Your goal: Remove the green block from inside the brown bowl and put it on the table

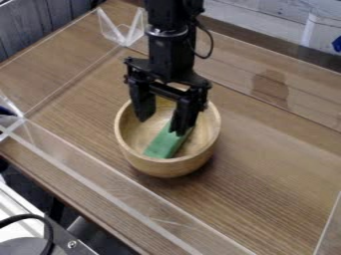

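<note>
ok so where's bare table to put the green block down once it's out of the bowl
Bare table lies right of the brown bowl, out to the clear wall. Another open patch sits left of the bowl toward the near-left wall, and more behind the arm. It is crowded only at the bowl, where the open gripper stands over the green block.

What you cannot make out at the bowl

The far end of the green block (168, 142) lies behind one of the dark fingers (182, 117), so you cannot tell whether they touch it. The arm (168, 30) is cut off by the top edge, and the surface (266, 189) runs out of view at the right and near edges. A pale object at the far right corner (324, 30) is also cropped.
</note>
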`<state>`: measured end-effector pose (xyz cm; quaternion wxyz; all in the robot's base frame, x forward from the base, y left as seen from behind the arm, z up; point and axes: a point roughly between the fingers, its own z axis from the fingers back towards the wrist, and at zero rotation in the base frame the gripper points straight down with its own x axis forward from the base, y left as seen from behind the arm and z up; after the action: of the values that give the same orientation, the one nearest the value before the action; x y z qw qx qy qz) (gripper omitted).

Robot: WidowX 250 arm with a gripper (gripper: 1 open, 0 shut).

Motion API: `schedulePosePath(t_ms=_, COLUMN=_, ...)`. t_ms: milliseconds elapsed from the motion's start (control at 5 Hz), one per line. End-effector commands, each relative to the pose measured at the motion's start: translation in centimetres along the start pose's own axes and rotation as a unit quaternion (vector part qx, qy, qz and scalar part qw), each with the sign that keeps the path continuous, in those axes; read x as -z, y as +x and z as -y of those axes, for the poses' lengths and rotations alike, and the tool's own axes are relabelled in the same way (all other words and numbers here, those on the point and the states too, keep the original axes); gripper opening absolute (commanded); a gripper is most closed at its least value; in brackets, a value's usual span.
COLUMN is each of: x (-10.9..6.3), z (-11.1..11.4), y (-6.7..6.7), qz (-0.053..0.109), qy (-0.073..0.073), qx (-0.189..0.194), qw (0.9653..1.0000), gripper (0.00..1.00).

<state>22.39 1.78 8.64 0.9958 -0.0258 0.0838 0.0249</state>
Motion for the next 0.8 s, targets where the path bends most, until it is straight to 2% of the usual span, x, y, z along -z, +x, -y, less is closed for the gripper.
schedulePosePath(t_ms=0, x=-1.05, z=-0.13, y=0.74, qz=0.022, qy=-0.003, qx=-0.002, qw=0.9998, gripper=1.00)
schedulePosePath(t_ms=600, x=-1.19, z=-0.57, y=0.91, qz=0.022, qy=-0.009, qx=-0.008, qw=0.9997, gripper=1.00)
